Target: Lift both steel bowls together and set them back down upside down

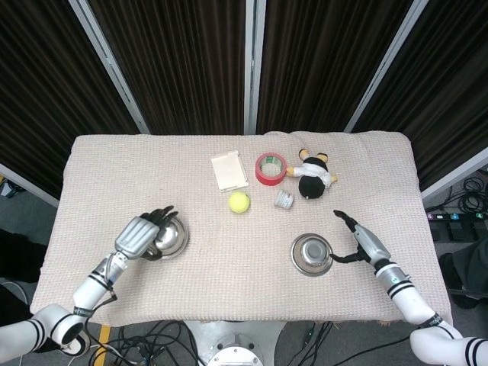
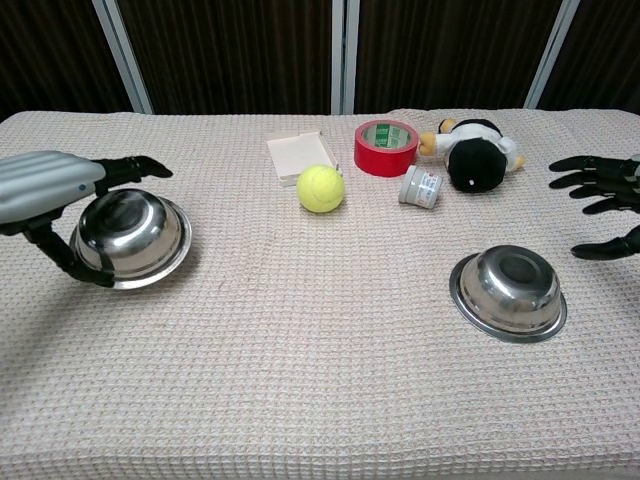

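Two steel bowls lie upside down on the cloth. The left bowl (image 1: 169, 238) (image 2: 130, 238) sits under my left hand (image 1: 139, 237) (image 2: 52, 188), whose fingers stretch straight out over its dome while the thumb curves beside its near rim; no firm grip shows. The right bowl (image 1: 311, 254) (image 2: 508, 293) rests alone on the table. My right hand (image 1: 361, 242) (image 2: 608, 208) hovers just right of it, fingers spread, apart from the bowl and holding nothing.
At the back middle are a white box (image 1: 229, 170), a red tape roll (image 1: 270, 168), a yellow tennis ball (image 1: 239, 201), a small jar (image 1: 284, 200) and a black-and-white plush toy (image 1: 313, 174). The table's front edge (image 1: 229, 316) lies a short way in front of both bowls.
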{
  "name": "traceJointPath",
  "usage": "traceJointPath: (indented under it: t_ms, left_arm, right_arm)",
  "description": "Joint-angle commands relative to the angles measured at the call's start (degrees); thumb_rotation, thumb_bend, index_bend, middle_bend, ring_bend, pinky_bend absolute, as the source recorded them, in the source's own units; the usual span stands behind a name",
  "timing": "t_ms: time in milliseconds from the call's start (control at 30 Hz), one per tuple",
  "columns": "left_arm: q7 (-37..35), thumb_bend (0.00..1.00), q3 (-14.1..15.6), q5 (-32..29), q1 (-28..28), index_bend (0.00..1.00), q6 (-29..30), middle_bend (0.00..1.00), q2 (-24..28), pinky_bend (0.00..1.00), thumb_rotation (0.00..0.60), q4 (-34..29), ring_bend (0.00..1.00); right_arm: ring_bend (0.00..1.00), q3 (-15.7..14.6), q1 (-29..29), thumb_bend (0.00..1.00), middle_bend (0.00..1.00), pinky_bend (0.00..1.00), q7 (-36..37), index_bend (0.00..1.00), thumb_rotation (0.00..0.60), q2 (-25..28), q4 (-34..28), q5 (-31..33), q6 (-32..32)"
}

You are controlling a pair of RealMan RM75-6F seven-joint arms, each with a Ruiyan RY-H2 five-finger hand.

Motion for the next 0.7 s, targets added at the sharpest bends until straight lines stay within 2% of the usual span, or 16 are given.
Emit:
traceJointPath:
  t_ms: [33,300,367,433,567,700]
  left_arm:
    - [-0.23,0.00,-0.19,0.53,0.87,0.00,1.72,0.00,1.59,0.28,0.600,-1.43,0.09]
    - [3.11,0.00,0.36,-3.26,2.60,0.00,0.40,0.00,7.28,0.24,0.600,-10.98,0.04]
    - [4.32,0.00,0.14,-4.64,3.80,0.00,1.62,0.00,7.92,0.21,0.600,-12.73,0.02]
    - [5.68,0.00,-0.31,-5.81,6.25,0.00,5.58,0.00,7.73,0.20,0.600,-13.89,0.00]
    - [7.20,0.00,-0.75,-6.97,11.82,0.00,14.65,0.00,6.02,0.17,0.600,-13.67,0.00]
    - [7.23,0.00,-0.41,-8.73,17.50,0.00,21.50,0.00,4.75,0.17,0.600,-12.39,0.00]
  right_arm:
    - [0.00,1.14,-1.93,0.09,0.00,0.03,2.91,0.00,0.600,0.54,0.10,-2.58,2.96]
    - [0.00,2.13,-5.40,0.09,0.00,0.03,6.67,0.00,0.600,2.92,-1.37,-6.80,9.10]
    - [0.00,2.22,-6.42,0.09,0.00,0.02,7.07,0.00,0.600,3.22,-1.92,-7.90,11.20]
    - [0.00,2.24,-7.96,0.08,0.00,0.01,5.46,0.00,0.600,3.13,-2.24,-8.65,14.32]
    - [0.00,2.19,-11.53,0.06,0.00,0.00,-5.57,0.00,0.600,0.88,-1.91,-8.33,21.65]
    - [0.00,2.02,-15.23,0.06,0.00,0.00,-23.88,0.00,0.600,-5.54,1.57,-7.08,29.93]
